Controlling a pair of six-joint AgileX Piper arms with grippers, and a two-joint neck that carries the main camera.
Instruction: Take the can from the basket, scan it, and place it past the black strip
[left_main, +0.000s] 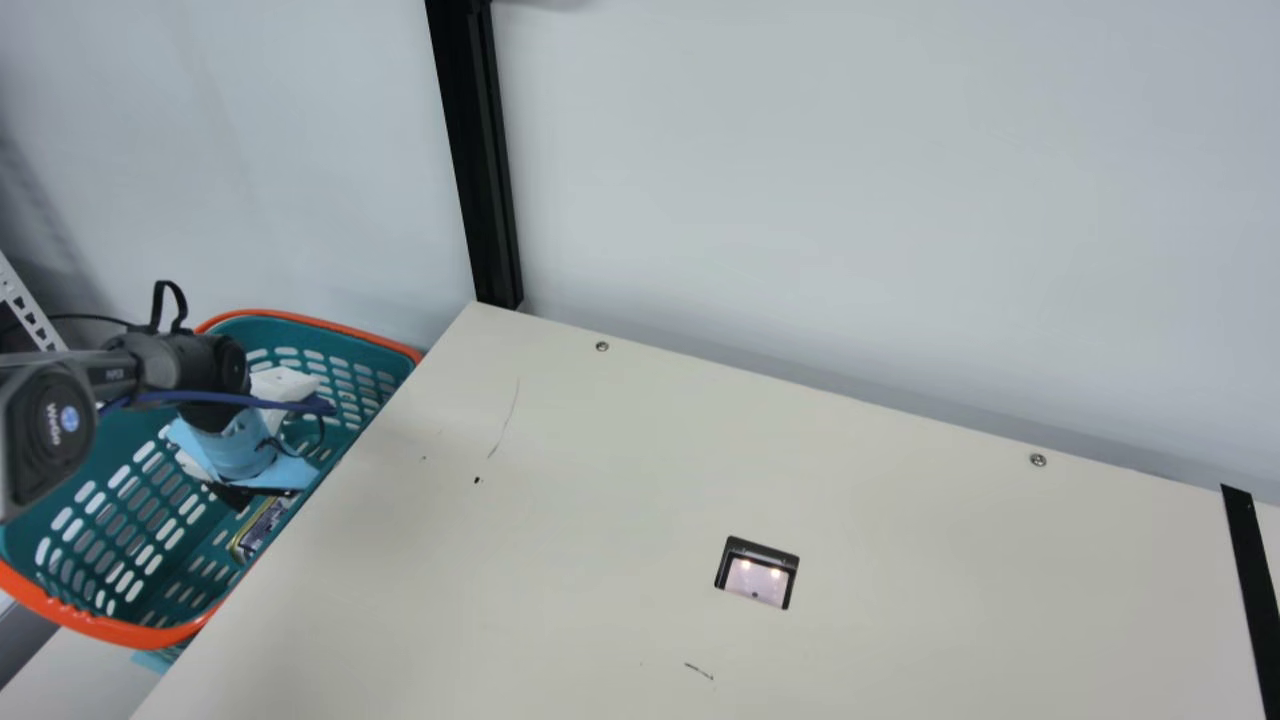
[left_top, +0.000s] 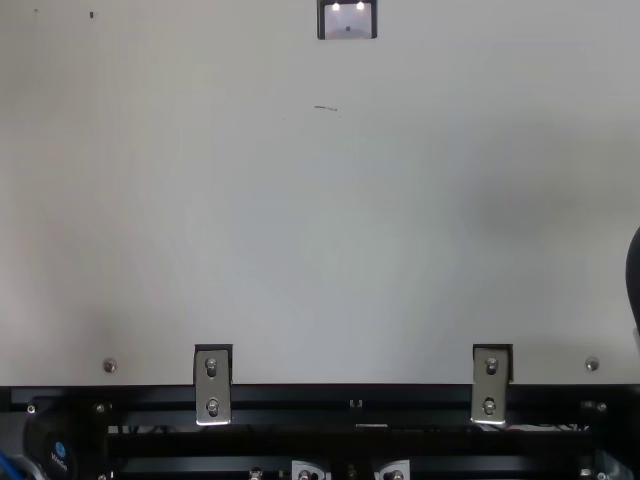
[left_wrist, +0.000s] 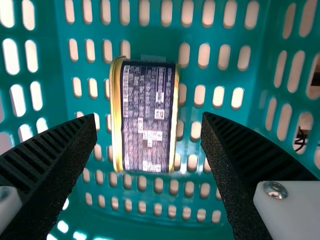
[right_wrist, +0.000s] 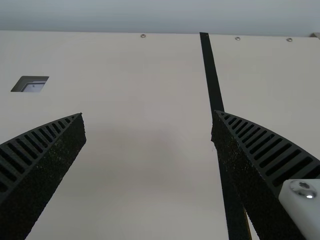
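Basket (left_main: 110, 628) cut off by main view's left edge; print on can (left_wrist: 147, 117) too small.

Cream table (left_main: 550, 560), black strip (left_main: 1252, 570) across it, inset scanner window (left_main: 757, 578)

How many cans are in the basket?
1: the can in the basket, ahead of the open left tool. The left arm covers part of the basket, so others may be hidden.
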